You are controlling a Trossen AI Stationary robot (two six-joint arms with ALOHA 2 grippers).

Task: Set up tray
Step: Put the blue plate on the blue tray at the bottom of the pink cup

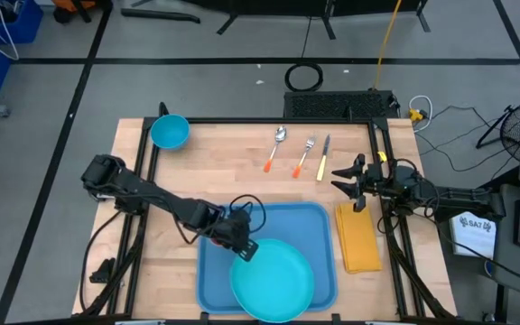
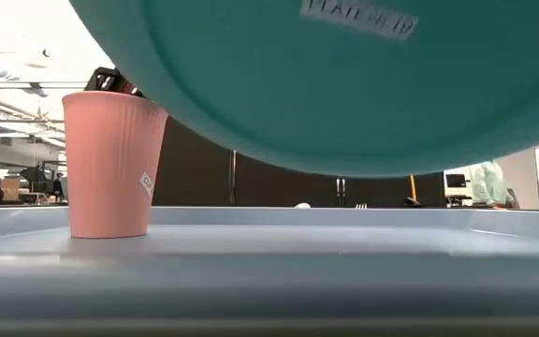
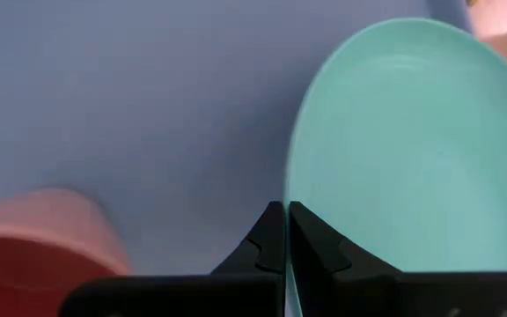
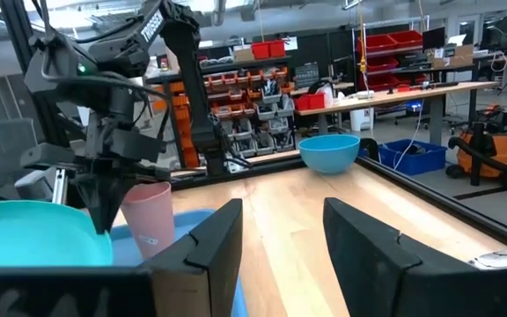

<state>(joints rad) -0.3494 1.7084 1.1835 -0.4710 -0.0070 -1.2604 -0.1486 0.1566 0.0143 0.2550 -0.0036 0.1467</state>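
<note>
The light-blue tray (image 1: pixel 215 271) lies at the table's near middle. Over its near half hangs a round teal plate (image 1: pixel 273 280), whose underside (image 2: pixel 344 84) fills the low view. My left gripper (image 1: pixel 246 251) is shut on the plate. A pink cup (image 2: pixel 110 164) stands upright on the tray floor beside that gripper, and the arm hides it from above. My right gripper (image 1: pixel 337 178) waits open at the table's right edge, pointing level toward the left with nothing between its fingers (image 4: pixel 209 242). My left gripper pinches the plate's rim (image 3: pixel 294 189) on its far-left side between its two shut fingers (image 3: pixel 262 242). The fingers slant down from the table's far left. The plate extends away from them toward the near right, its underside raised off the tray floor in the low view.
A yellow napkin (image 1: pixel 359 236) lies right of the tray. A spoon (image 1: pixel 275 147), a fork (image 1: pixel 306 154) and a knife (image 1: pixel 324 155) lie in a row near the far edge. A blue bowl (image 1: pixel 170 132) sits at the far left corner. Bare wood shows left of the tray.
</note>
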